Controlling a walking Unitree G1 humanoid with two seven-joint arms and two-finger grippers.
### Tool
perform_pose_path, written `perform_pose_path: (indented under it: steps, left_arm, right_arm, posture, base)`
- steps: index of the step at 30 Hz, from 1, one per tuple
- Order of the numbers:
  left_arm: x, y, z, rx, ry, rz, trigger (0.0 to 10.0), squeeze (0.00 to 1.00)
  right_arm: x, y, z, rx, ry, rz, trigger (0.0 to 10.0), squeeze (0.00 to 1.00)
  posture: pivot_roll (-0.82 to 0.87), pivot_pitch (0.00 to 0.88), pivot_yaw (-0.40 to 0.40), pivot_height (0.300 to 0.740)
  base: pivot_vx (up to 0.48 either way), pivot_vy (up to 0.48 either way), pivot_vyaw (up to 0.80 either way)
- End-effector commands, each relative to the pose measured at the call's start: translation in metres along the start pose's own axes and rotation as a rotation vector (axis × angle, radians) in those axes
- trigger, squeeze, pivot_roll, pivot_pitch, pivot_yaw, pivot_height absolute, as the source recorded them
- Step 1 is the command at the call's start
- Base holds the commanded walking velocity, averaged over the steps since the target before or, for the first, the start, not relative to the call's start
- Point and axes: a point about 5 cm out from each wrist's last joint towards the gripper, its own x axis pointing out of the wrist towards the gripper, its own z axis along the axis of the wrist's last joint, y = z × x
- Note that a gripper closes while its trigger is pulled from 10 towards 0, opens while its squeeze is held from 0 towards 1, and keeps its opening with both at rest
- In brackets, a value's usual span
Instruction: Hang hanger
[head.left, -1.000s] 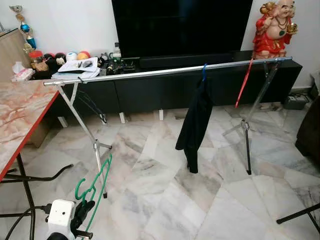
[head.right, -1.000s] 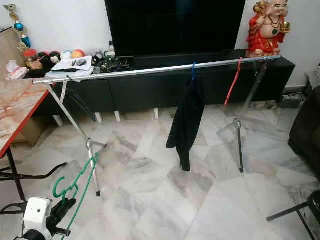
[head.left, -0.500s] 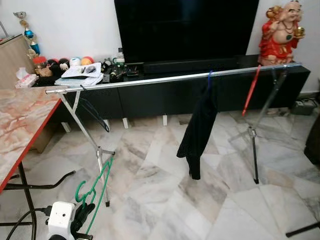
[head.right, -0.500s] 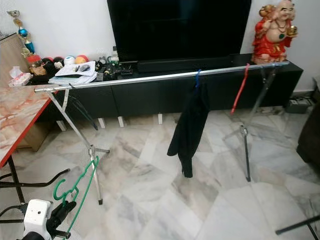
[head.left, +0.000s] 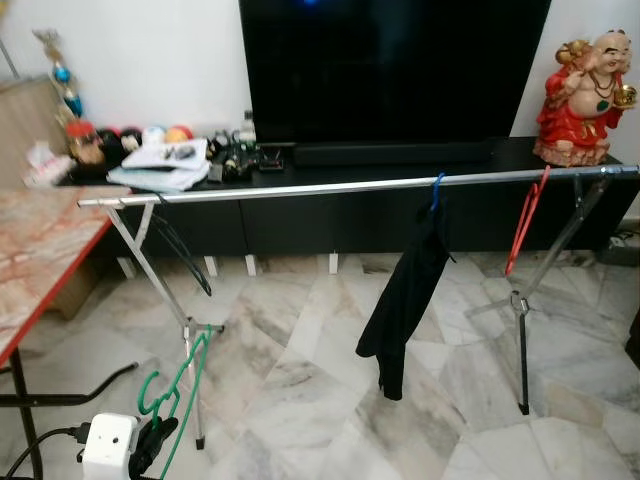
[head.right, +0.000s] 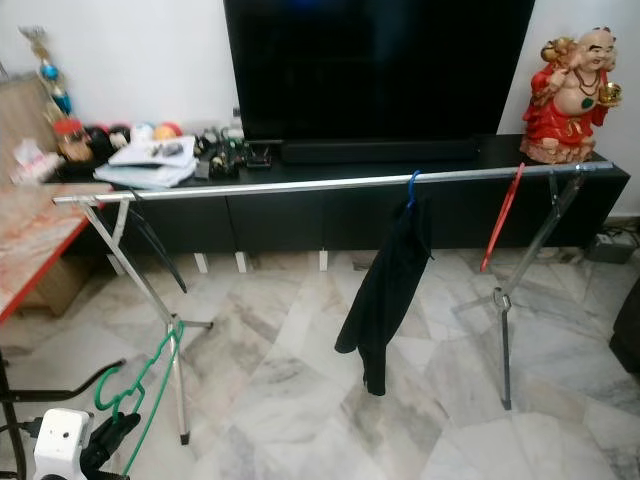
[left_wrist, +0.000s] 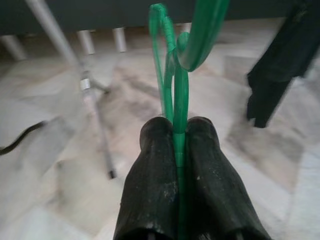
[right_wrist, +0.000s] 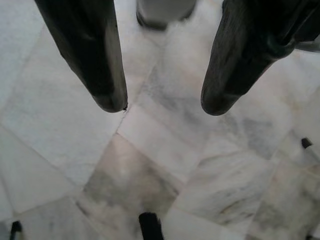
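A garment (head.left: 408, 290) hangs on the rail (head.left: 300, 189), before the TV cabinet (head.left: 330, 210).

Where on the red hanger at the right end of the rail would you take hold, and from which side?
Grip the red hanger on its long straight arm, below the hook on the rail. It hangs edge-on and slanted, so approach from the front, fingers either side of the thin arm. The black garment hangs clear to its left.
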Motion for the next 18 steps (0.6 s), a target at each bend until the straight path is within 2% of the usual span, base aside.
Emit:
perform_pose_path:
  steps: [1,18]
  left_arm:
    - [0.0035,-0.002,0.0076,0.005,-0.03,-0.011,10.0,0.0]
    - [0.0039,-0.0049,0.0084,-0.001,-0.024,-0.02,10.0,0.0]
  right_arm:
    - [-0.0057,-0.009,-0.0133,0.001,0.047,-0.026,10.0,0.0]
    - [-0.0052,-0.0085,-0.0127,0.001,0.049,-0.024,10.0,0.0]
  posture:
    - [0.1,0.0,0.066,0.74]
    - [0.1,0.0,0.062,0.74]
  base:
    - [0.356,0.0,0.0]
    - [0.359,0.0,0.0]
